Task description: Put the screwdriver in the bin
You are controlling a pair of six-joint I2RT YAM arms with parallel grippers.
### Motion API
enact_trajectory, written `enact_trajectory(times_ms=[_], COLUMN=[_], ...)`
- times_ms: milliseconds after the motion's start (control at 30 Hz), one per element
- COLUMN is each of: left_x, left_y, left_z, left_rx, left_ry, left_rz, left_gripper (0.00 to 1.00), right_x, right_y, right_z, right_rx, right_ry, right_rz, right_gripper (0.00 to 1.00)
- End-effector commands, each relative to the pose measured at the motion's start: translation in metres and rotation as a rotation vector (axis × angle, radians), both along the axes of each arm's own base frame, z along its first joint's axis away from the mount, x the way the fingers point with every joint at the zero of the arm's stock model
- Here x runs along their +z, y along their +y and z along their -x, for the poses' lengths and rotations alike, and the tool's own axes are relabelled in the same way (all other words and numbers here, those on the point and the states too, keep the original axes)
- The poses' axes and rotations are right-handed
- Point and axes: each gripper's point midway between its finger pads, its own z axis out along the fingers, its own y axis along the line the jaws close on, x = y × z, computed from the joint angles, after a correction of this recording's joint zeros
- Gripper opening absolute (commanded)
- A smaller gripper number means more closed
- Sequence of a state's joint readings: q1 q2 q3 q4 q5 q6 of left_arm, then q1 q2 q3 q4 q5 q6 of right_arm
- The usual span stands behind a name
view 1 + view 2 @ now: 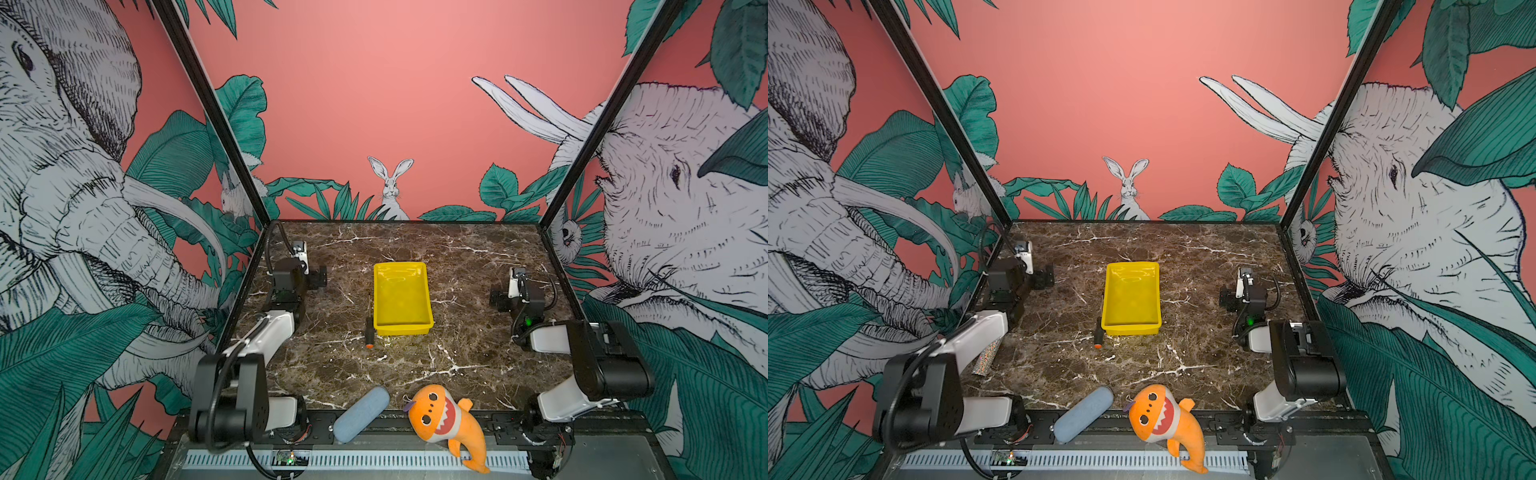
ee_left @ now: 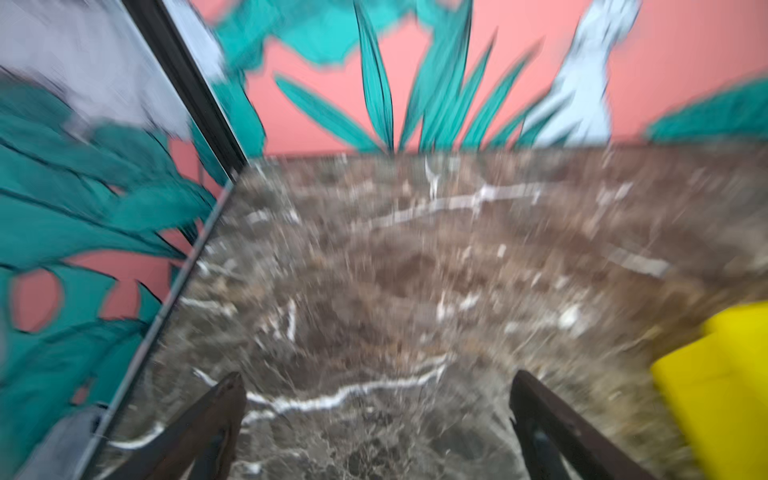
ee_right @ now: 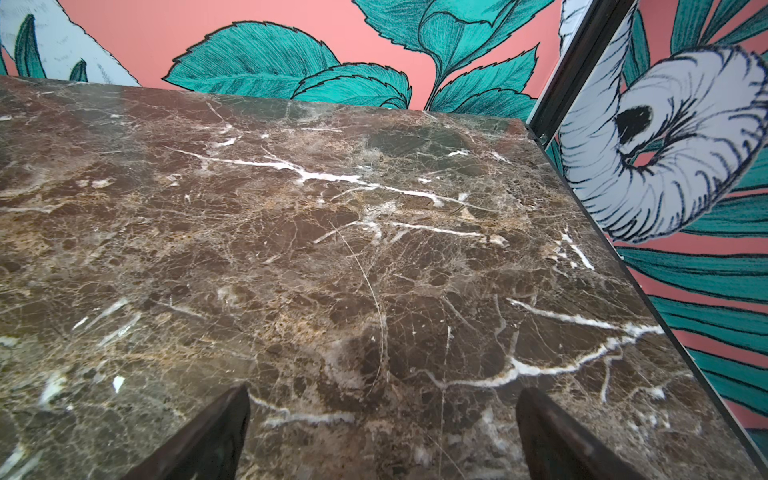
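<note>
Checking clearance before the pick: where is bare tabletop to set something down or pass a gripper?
Bare marble: between the bin and the right gripper; the band from the bin's near wall to the shark plush and blue-grey roll; behind the bin. Crowded: the screwdriver lies close along the bin's left wall.

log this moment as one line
screwdriver: on table beside bin, not in it | left gripper: open, empty | right gripper: open, empty | grasp: not yet
</note>
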State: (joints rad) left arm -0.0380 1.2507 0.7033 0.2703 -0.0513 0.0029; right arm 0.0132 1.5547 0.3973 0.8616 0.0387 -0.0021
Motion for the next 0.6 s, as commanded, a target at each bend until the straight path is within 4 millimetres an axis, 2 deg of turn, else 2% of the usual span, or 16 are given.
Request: enact_trajectory(times_ms=[0, 67, 233, 367, 467, 567], left_x=[0.014, 0.027, 0.043, 0.029, 0.015, 0.004], left_y=[-0.006, -0.011, -0.023, -0.019, -0.023, -0.029], left_z=[0.047, 0.071, 0.117, 0.151, 0.170, 0.184], left_rx=[0.010, 0.002, -0.013, 0.071, 0.084, 0.095], left_ry=[0.132, 0.176, 0.254, 0.351, 0.400, 0.436], left_rz=[0.108, 0.166, 0.296, 0.364, 0.408, 0.433], left_gripper=[1.00, 1.00, 1.00, 1.00, 1.00, 1.00], right_x=[0.023, 0.031, 0.074, 0.112, 0.135, 0.148], right_y=[-0.008, -0.003, 0.052, 0.088, 0.100, 0.111], right_z=[-0.001, 0.000, 0.001, 0.017, 0.034, 0.054], right_rx=[-0.059, -0.032, 0.218, 0.365, 0.377, 0.402], right_ry=[-0.035, 0.037, 0.186, 0.220, 0.222, 0.252], right_rz=[0.001, -0.019, -0.230, -0.391, -0.397, -0.376], right_gripper=[0.99, 0.99, 0.99, 0.99, 0.99, 0.99])
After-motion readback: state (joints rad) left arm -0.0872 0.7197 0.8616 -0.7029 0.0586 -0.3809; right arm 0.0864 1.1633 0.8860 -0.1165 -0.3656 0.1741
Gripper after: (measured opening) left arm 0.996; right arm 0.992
